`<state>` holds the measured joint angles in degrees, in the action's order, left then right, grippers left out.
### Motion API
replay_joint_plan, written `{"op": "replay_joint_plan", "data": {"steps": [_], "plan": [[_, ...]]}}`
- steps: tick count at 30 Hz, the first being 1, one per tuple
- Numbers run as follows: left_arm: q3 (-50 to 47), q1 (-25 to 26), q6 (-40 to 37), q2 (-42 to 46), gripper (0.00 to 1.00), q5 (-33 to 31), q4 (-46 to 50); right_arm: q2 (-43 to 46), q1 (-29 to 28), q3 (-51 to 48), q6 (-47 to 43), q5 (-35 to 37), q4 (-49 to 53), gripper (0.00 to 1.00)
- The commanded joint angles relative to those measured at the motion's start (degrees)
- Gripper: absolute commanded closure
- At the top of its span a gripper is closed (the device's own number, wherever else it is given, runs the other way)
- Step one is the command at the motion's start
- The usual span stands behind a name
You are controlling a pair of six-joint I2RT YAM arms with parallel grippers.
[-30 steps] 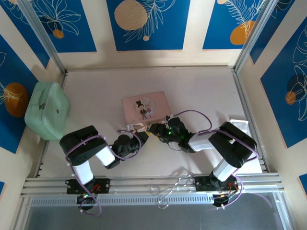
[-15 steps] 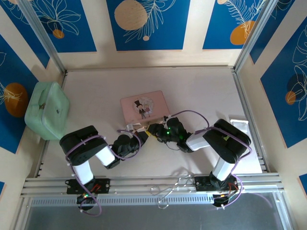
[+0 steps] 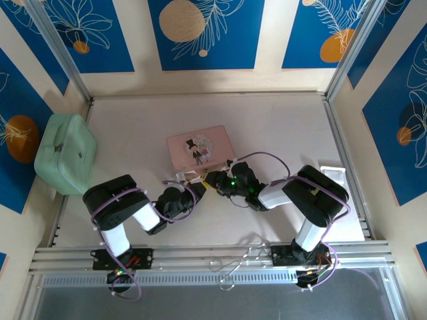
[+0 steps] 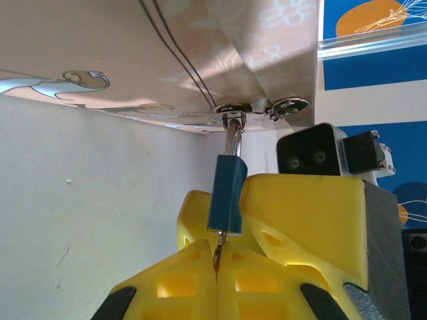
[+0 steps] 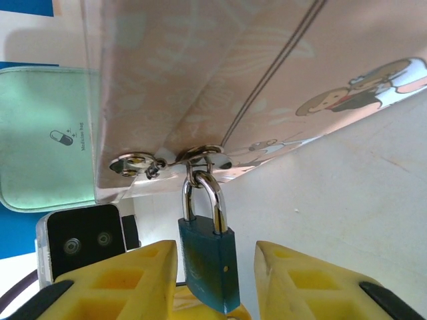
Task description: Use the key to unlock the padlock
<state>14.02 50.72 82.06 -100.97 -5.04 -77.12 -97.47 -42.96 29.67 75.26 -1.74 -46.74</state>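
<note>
Right jaws narrowed, part open, straddling padlock [image 5: 208, 265]

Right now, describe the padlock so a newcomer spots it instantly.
Find the pink picture box mid-table; a metal clasp sits on its near side. The padlock is hooked through it: tiny, blue body, silvery shackle, unlike the big mint-green case at left.

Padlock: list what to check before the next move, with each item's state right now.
1. The padlock hangs from the clasp on the box, shackle closed: ok.
2. The right hand grips the padlock: not ok, its fingers stand apart on either side.
3. The left hand is shut on the key: ok, a thin blade shows at the seam.
4. The key sits in the keyhole: cannot tell, hidden under the padlock.
5. The box lies flat on the table: ok.
</note>
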Motion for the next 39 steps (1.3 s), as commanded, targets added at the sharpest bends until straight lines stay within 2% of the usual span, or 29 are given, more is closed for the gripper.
{"op": "replay_joint_plan", "data": {"steps": [1, 12, 20, 27, 28, 29, 31, 33, 36, 39], "plan": [[-1.1, 0.2, -0.7, 1.0, 1.0, 1.7, -3.6, 0.3, 0.6, 2.2, -0.3, 1.3, -1.0, 0.63], [-1.3, 0.1, -1.1, 1.5, 1.0, 1.3, -3.6, -0.4, -0.1, 3.7, -1.2, 0.9, 1.8, 0.69], [-1.6, 0.1, -1.1, 1.5, 1.0, 1.5, -3.6, -1.7, -0.4, 3.8, -1.4, 0.0, 1.4, 0.82], [-1.9, -0.4, -1.0, 1.5, 1.0, 1.8, -3.6, -0.3, -1.4, 4.0, -2.0, 1.5, 4.2, 0.98], [-1.9, -0.5, -0.9, 1.5, 0.97, 2.0, -3.6, 0.2, -1.8, 3.9, -2.2, 2.1, 4.8, 0.99], [-1.8, -0.5, -1.0, 1.5, 0.91, 2.0, -3.6, 0.5, -2.1, 3.9, -2.3, 2.9, 5.5, 1.0], [-1.7, -0.5, -1.3, 1.7, 0.7, 2.4, -3.6, 1.2, -2.9, 3.9, -2.3, 4.5, 7.0, 1.0], [-1.7, -0.5, -1.6, 2.1, 0.61, 2.4, -3.6, 1.6, -3.3, 4.0, -2.3, 5.8, 7.8, 1.0], [-2.6, -0.6, -1.6, 3.6, 0.54, 1.3, -3.6, 2.0, -3.7, 3.9, -1.6, 7.3, 8.5, 1.0], [-4.3, -0.9, -2.0, 5.8, 0.51, -0.4, -3.5, 2.4, -4.1, 3.8, -1.3, 8.2, 9.0, 1.0]]}}
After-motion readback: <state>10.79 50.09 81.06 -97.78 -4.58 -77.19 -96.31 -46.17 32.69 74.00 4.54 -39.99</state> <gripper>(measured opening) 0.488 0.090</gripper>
